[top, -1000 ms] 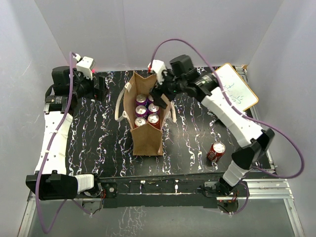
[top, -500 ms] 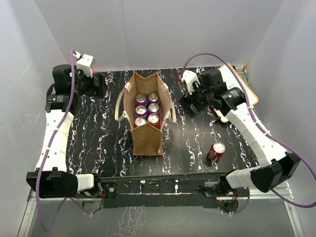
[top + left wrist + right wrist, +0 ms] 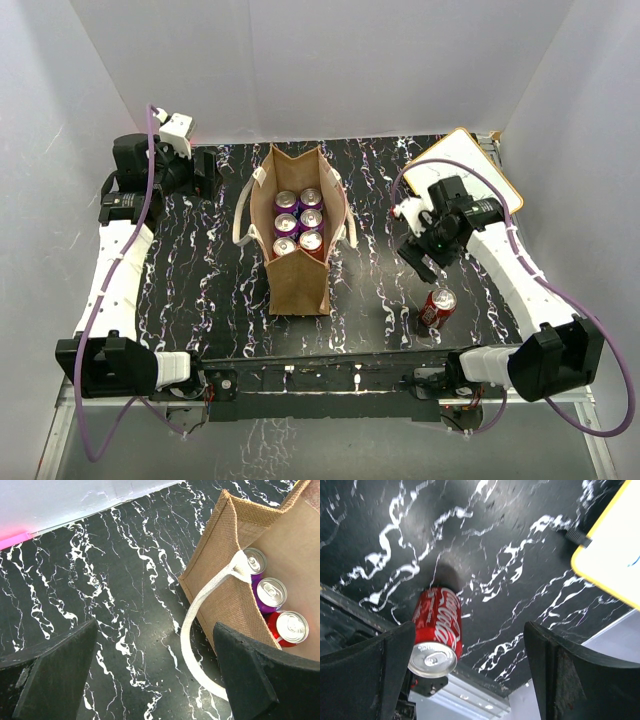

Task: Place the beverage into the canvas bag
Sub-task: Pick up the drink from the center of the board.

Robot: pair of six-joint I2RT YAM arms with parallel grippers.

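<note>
Red can (image 3: pixel 436 637) stands on the desk (image 3: pixel 380 280) by its near edge, well apart from the canvas bag (image 3: pixel 298 285) — its white script, too skewed to read, shows only at the right wrist. Overhead alone counts six cans (image 3: pixel 299 222) bagged. Left tool (image 3: pixel 152 675) and right tool (image 3: pixel 470 675) gape, empty.

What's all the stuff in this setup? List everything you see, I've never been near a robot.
bag: one, brown with cream handles, standing mid-table
cans in bag: six, purple and red, upright inside
loose can: one, red, upright on the table, right of the bag near the front edge
whiteboard: one, white with yellow frame, far right corner
table: one, black with white veins
left gripper: one, black, open, far left beside the bag
right gripper: one, black, open, over the table near the loose can
</note>
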